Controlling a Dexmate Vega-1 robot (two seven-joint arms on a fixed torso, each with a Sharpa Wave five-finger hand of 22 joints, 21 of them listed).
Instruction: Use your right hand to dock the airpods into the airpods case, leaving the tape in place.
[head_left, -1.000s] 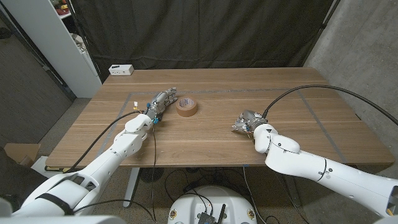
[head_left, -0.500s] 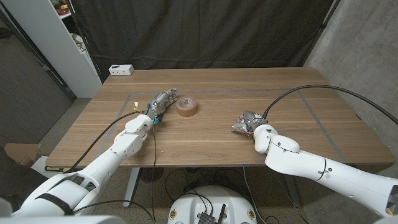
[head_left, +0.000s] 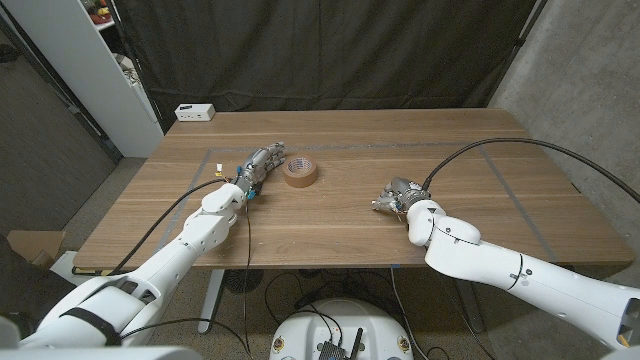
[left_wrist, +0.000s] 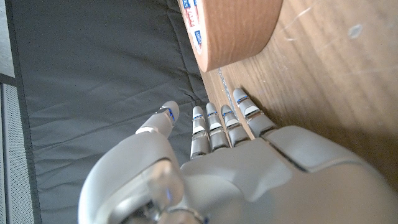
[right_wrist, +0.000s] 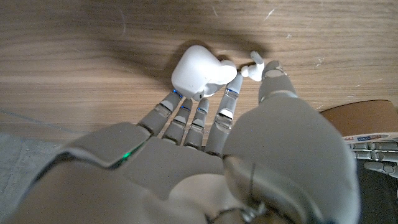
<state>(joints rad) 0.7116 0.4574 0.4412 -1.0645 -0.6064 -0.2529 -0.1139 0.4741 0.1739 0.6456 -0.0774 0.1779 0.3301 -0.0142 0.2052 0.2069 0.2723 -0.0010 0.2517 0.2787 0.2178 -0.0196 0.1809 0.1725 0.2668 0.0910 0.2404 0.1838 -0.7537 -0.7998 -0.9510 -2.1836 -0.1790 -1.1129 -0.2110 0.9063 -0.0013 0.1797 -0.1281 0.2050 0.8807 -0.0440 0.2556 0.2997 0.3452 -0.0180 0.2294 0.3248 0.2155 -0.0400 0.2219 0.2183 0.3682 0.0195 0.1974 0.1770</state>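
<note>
The white AirPods case (right_wrist: 196, 73) lies on the wooden table (head_left: 330, 225), right at the fingertips of my right hand (right_wrist: 249, 143), and several of those fingers touch it. A white earbud (right_wrist: 250, 67) sits beside the case, pinched between the thumb and a finger. In the head view my right hand (head_left: 400, 195) covers both. The brown tape roll (head_left: 300, 172) lies flat left of the table's middle, also seen as the tape roll (left_wrist: 230, 28). My left hand (head_left: 260, 164) lies just left of the roll with its fingers (left_wrist: 217, 127) stretched out, holding nothing.
A small white box (head_left: 195, 112) sits at the table's back left corner. A white cabinet (head_left: 85, 75) stands beyond the table's left side, and a black curtain (head_left: 330, 50) hangs behind. Thin tape lines (head_left: 520, 195) mark the tabletop on the right.
</note>
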